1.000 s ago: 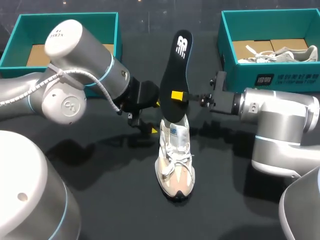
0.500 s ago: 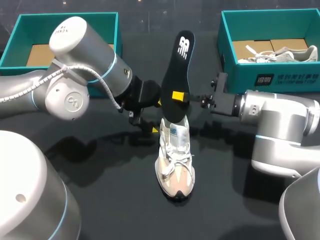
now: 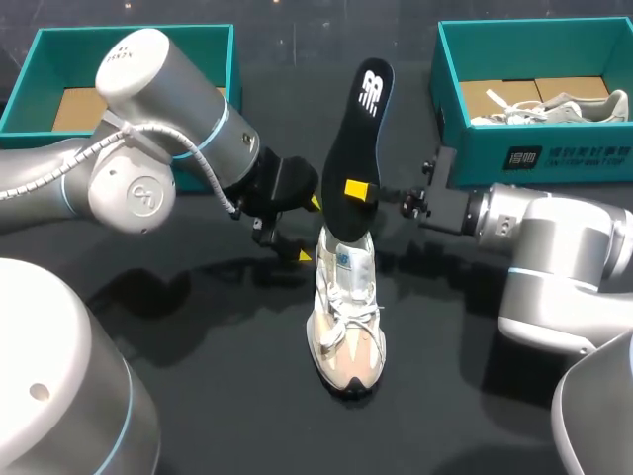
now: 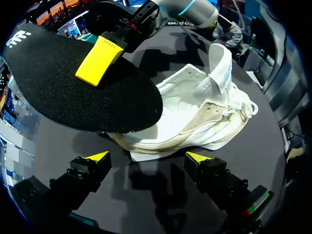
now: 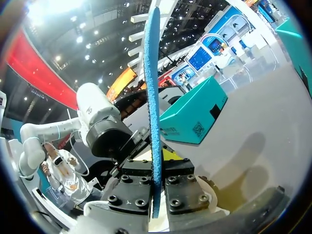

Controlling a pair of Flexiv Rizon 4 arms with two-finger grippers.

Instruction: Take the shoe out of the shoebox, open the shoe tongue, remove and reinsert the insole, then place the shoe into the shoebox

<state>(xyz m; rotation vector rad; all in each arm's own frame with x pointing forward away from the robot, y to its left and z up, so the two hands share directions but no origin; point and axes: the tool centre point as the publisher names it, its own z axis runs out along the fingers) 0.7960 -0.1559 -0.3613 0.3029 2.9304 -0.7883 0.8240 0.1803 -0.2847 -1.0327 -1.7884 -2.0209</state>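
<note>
A white and beige shoe (image 3: 346, 309) stands on the black table, toe toward the front, tongue (image 4: 222, 66) pulled up. My right gripper (image 3: 358, 190) is shut on a black insole (image 3: 354, 148), held upright and tilted, its lower end at the shoe's heel opening. In the right wrist view the insole (image 5: 153, 97) shows edge-on, blue, clamped between the fingers of the right gripper (image 5: 156, 181). My left gripper (image 3: 311, 230) stands open beside the shoe's heel, holding nothing. In the left wrist view the left gripper (image 4: 148, 157) faces the shoe's side (image 4: 195, 124), under the insole (image 4: 73, 92).
A teal shoebox (image 3: 134, 40) with a cardboard floor stands at the back left behind my left arm. A second teal shoebox (image 3: 534, 153) at the back right holds another pale shoe (image 3: 554, 107). The black table in front of the shoe is bare.
The right gripper has shifted slightly right with the insole, whose top leans further right. The left arm's wrist has turned a little; its gripper stays open by the heel.
</note>
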